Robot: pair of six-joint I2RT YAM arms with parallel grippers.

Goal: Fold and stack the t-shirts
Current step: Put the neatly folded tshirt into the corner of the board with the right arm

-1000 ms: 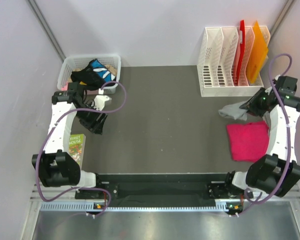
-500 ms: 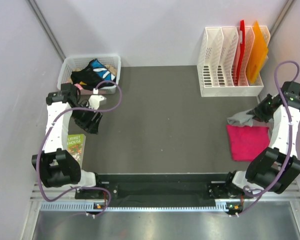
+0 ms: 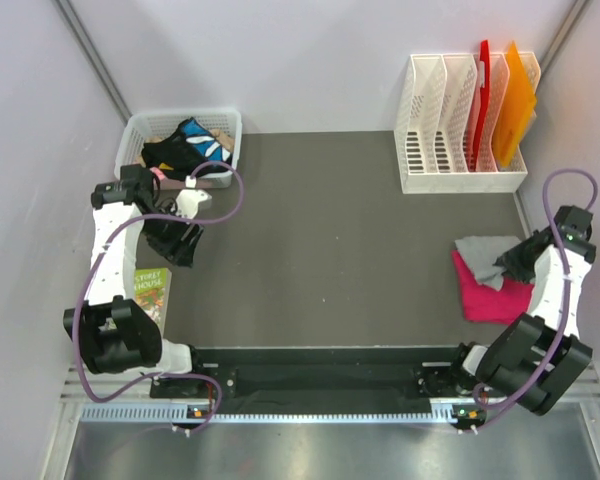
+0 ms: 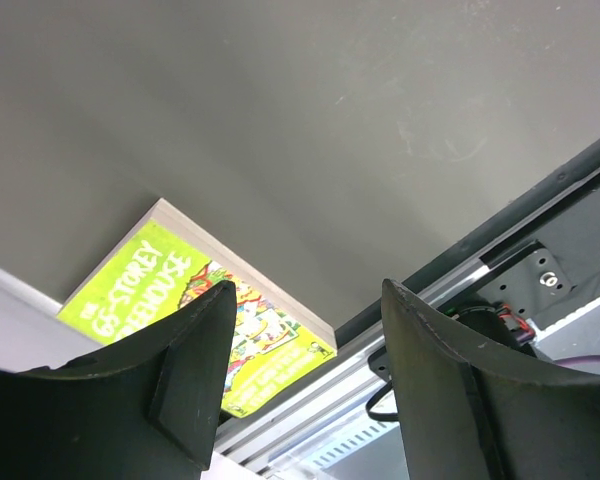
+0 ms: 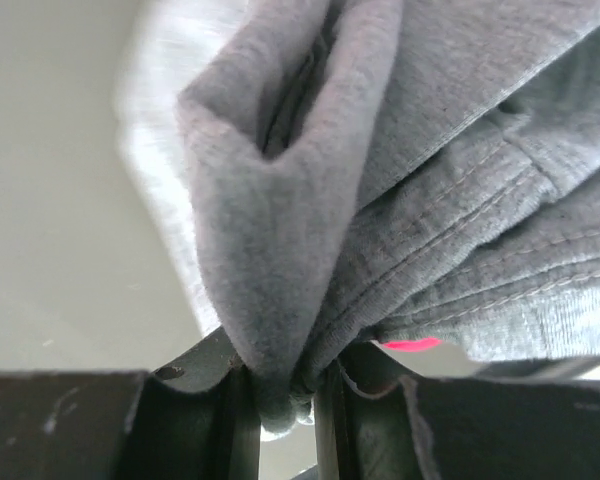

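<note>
Right arm point(image 3: 558, 272): bent, wrist low over pink shirt point(image 3: 488, 298)
Right gripper point(image 5: 280, 400): pinching grey shirt point(image 5: 310, 200) fold
Left gripper point(image 4: 305, 370): wide, empty

On the dark table point(image 3: 330, 230) sit a white basket point(image 3: 130, 140), far left; a white rack point(image 3: 425, 100), far right; a green book point(image 3: 152, 292); a pink shirt point(image 3: 485, 300).

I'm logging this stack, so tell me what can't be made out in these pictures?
Pink shirt, top view: partly under the grey shirt, fold unreadable.
Basket contents, top view: too small and jumbled.
Right gripper, right wrist view: fingertips buried in grey cloth.
Book, left wrist view: cover partly behind the left gripper.
</note>
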